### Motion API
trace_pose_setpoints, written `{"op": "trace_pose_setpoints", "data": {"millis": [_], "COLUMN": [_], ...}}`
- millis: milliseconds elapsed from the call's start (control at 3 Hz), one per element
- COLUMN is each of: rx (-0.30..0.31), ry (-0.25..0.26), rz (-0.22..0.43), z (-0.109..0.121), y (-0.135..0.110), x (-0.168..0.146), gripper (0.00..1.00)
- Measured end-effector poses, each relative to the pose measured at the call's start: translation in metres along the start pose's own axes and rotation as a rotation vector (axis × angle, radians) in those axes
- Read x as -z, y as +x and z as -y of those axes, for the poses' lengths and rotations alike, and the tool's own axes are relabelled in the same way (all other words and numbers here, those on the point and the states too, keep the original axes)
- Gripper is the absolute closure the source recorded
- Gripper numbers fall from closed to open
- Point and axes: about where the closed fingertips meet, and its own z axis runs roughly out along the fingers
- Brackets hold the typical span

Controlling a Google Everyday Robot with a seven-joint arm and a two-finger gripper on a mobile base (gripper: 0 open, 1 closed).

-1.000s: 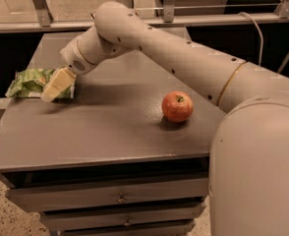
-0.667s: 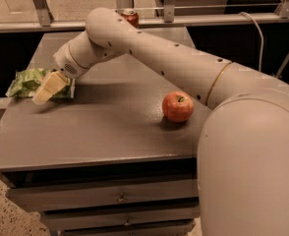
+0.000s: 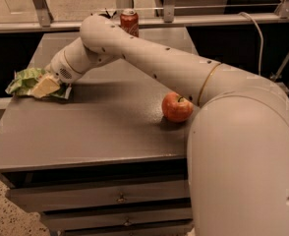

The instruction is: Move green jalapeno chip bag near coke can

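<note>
Resting on the crinkly green foil chip bag (image 3: 22,78) at the grey desk's (image 3: 95,136) left edge is the cream tool (image 3: 45,86); whether it grips cannot be told. The red cylindrical soda can (image 3: 129,21) stands well apart, at the far edge.

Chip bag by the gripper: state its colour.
Chip bag: green with white, in the camera view; the gripper is over it at the table edge.

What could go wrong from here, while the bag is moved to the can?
1. The bag lies at the table's left edge, where the gripper is; a slip may push it off.
2. The can stands at the far edge, close behind the arm; a sweep may topple it.
3. The apple sits beside the arm and may roll if brushed.
</note>
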Motion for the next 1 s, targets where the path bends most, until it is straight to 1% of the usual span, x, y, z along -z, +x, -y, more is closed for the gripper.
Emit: {"op": "trace_pose_setpoints", "data": {"millis": [333,667,1000], "rx": [0.009,0.029,0.053], "ry": [0.045,0.094,0.195], "rz": [0.013,0.023,0.003], "z": [0.006,0.010,0.016], "y": [-0.005,-0.010,-0.005], "x": [0.024,0.055,0.124], "gripper": [0.78,0.99,1.00]}}
